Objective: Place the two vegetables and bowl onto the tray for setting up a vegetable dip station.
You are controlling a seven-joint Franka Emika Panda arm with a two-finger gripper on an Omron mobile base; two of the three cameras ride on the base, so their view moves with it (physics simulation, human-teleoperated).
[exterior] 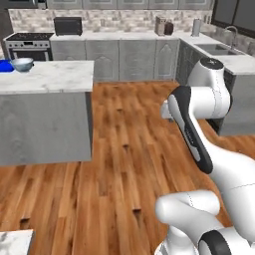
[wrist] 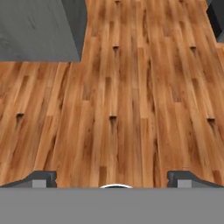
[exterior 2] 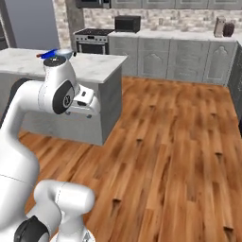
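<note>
My end effector (wrist: 112,179) hangs with its jaws spread wide and nothing between them, pointed down at bare wooden floor (wrist: 131,96) beside the grey island's side. On the marble tabletop (exterior: 55,75) I see the bowl (exterior: 22,63) near the far left edge, with the blue tray (exterior: 4,65) touching or just beside it at the frame's border (in my right base view the arm covers only a little of both). I cannot make out the two vegetables from here.
</note>
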